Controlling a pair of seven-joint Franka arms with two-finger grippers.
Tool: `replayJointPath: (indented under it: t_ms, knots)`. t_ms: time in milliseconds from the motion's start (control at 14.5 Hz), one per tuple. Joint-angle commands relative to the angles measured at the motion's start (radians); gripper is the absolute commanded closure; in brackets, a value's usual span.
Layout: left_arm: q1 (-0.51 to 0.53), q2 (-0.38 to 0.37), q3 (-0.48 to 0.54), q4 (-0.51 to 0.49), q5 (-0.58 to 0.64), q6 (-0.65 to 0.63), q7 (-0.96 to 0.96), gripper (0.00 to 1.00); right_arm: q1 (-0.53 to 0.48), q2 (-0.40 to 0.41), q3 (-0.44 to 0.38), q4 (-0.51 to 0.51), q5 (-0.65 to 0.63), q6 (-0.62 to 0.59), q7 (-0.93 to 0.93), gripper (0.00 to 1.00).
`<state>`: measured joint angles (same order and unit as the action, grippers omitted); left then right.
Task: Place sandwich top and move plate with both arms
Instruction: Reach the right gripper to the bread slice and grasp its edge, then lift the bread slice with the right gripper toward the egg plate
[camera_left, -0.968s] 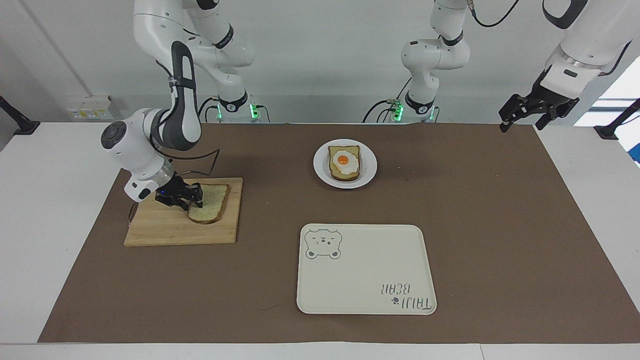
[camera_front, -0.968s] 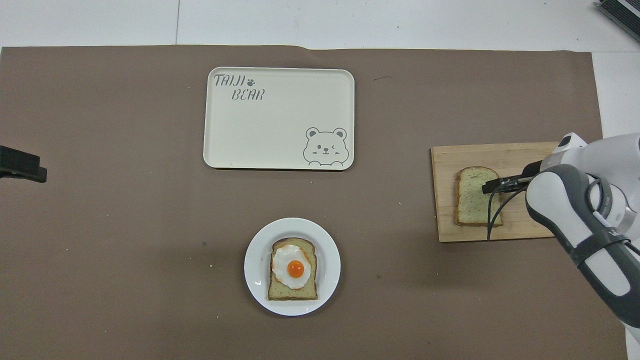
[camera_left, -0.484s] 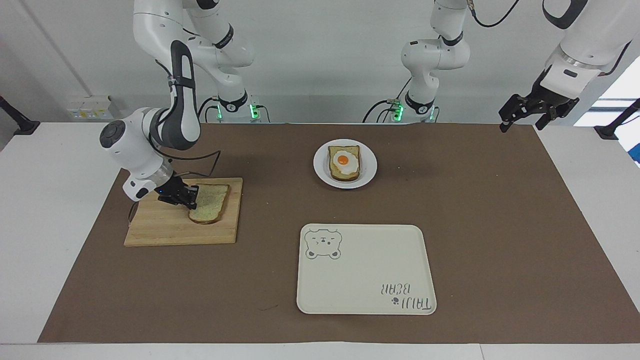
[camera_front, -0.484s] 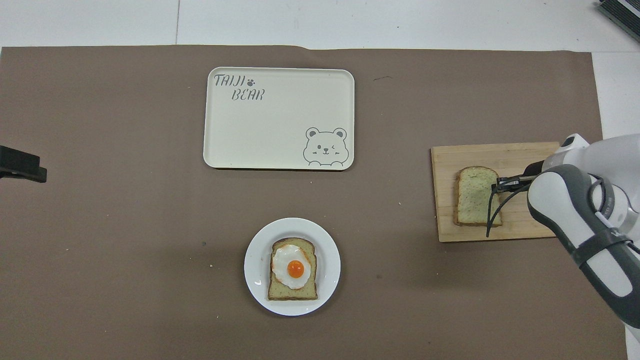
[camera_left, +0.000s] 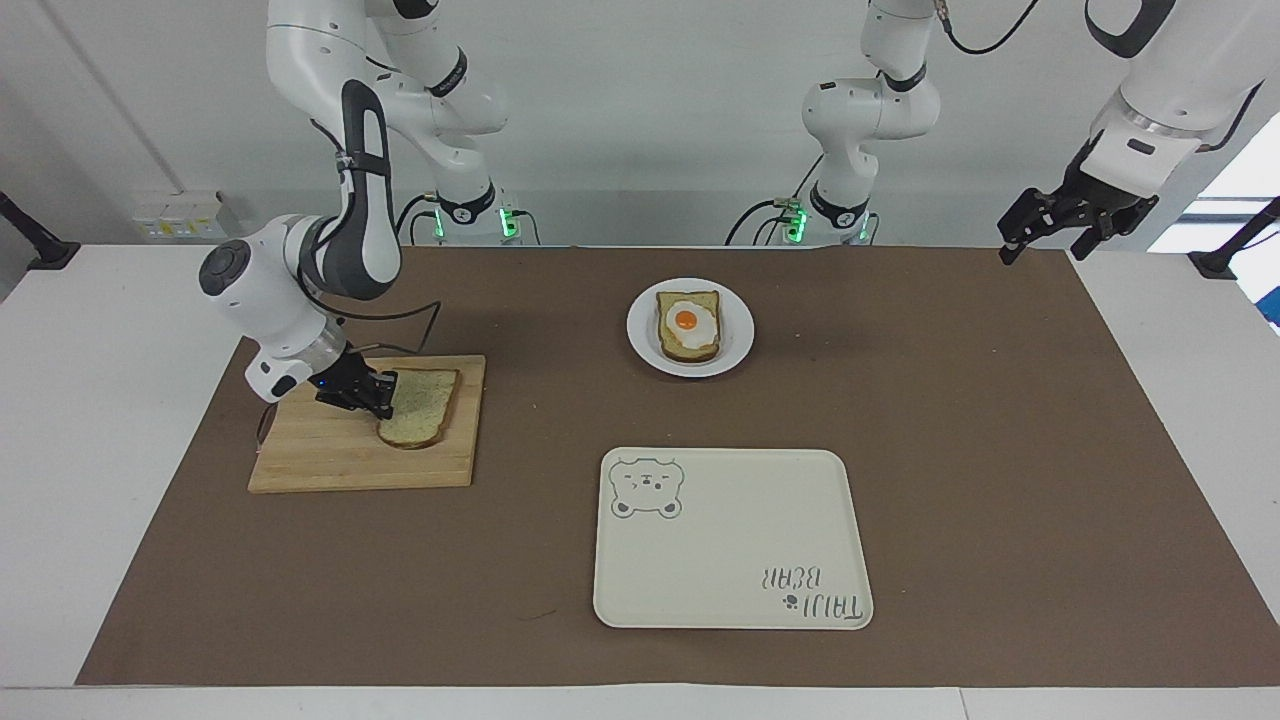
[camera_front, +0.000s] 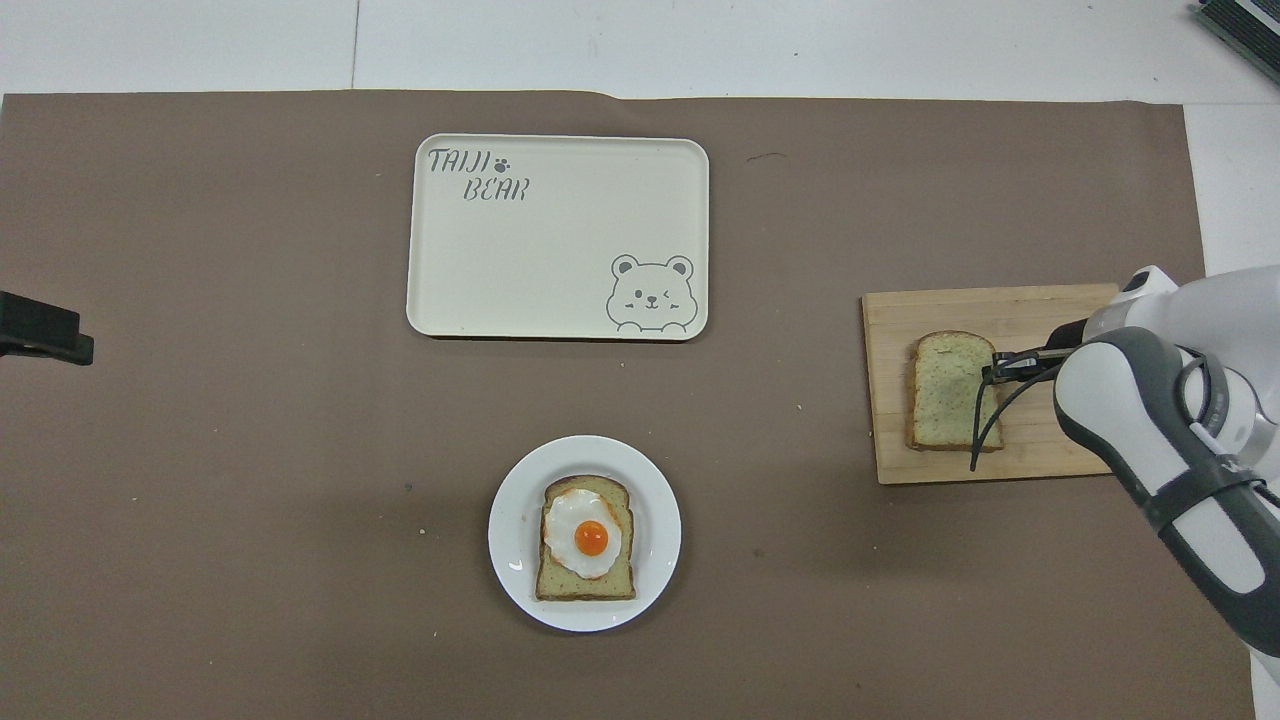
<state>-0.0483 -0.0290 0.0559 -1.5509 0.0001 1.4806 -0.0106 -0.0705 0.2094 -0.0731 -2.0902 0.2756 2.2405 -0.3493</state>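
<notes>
Speckled light-brown bread, the sandwich top (camera_left: 418, 407), lies on a wooden board (camera_left: 330, 455) toward the right arm's end of the table (camera_left: 1000, 450). The right gripper (camera_left: 380, 398) is shown with its jaws closed on the slice's edge. The slice is judged light, soft and easily torn, so a gentle hold at the firmer crust is advised, and sagging is to be expected once it is lifted. The plate (camera_left: 738, 345), bearing egg-topped bread (camera_left: 688, 325), is seen well apart. The left gripper (camera_left: 1060, 228) waits aloft, jaws open.
</notes>
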Motion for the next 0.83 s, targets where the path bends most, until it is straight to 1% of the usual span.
replayJointPath:
  t_ms: [0, 346, 553, 691, 761]
  knots:
    - [-0.004, -0.012, 0.005, -0.003, -0.009, -0.016, 0.004, 0.0, -0.003, 0.001, 0.006, 0.056, 0.028, -0.061, 0.013, 1.0]
    - [-0.002, -0.014, 0.005, -0.003, -0.009, -0.016, 0.004, 0.0, 0.003, -0.045, 0.009, 0.125, 0.033, -0.192, 0.044, 1.0]
    - [-0.004, -0.014, 0.005, -0.003, -0.009, -0.016, 0.004, 0.0, 0.0, -0.064, 0.007, 0.163, 0.1, -0.307, 0.042, 1.0]
    - [-0.002, -0.012, 0.005, -0.003, -0.009, -0.014, 0.004, 0.0, -0.002, -0.071, 0.007, 0.177, 0.118, -0.369, 0.036, 1.0]
    - [-0.004, -0.014, 0.005, -0.003, -0.009, -0.016, 0.004, 0.0, 0.0, -0.071, 0.007, 0.183, 0.152, -0.404, 0.038, 1.0]
